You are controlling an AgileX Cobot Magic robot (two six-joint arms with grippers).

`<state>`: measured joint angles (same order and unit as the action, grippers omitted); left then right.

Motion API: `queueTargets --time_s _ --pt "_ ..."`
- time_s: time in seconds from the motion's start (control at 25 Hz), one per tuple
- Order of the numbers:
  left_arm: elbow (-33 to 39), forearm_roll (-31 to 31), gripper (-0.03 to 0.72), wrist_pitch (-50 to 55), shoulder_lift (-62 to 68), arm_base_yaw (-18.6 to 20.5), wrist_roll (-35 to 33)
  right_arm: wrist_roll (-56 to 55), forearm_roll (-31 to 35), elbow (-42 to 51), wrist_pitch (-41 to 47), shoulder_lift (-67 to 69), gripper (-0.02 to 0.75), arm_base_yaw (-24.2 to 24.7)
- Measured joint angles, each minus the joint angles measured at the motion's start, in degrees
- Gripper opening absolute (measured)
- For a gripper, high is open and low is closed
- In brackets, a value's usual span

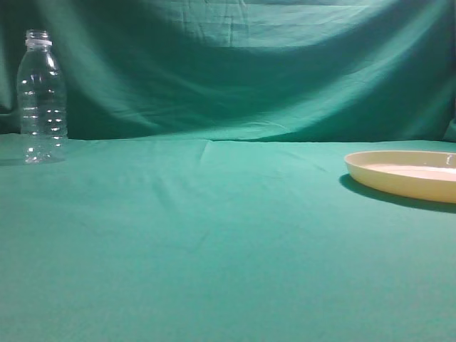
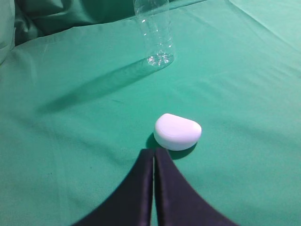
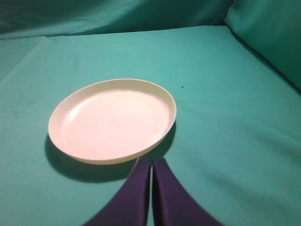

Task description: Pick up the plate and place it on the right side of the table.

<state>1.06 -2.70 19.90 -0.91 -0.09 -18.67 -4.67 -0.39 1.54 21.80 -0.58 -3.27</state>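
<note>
Cream-yellow plate (image 1: 406,174); teal-green table (image 1: 214,249); clear bottle (image 1: 41,100).

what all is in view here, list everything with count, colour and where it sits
plate: 1, cream-yellow, lying flat on the table at the right edge of the exterior view, empty
bottle: 1, clear plastic, standing upright at the far left near the backdrop
small rounded object: 1, white, on the cloth just ahead of the left gripper; what it is cannot be told
table: 1, teal-green cloth, faint creases
backdrop cloth: 1, darker green, draped upright behind the table
left gripper: 1, black, fingers together, above the cloth, holding nothing
right gripper: 1, dark, fingers together, beside the plate's near rim, holding nothing
</note>
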Motion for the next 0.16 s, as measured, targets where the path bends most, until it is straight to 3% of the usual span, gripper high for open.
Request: queueTargets --time_s 0.16 --pt "0.0 0.0 0.0 0.0 0.0 0.0 0.0 0.0 0.0 0.0 0.0 0.0 0.0 0.0"
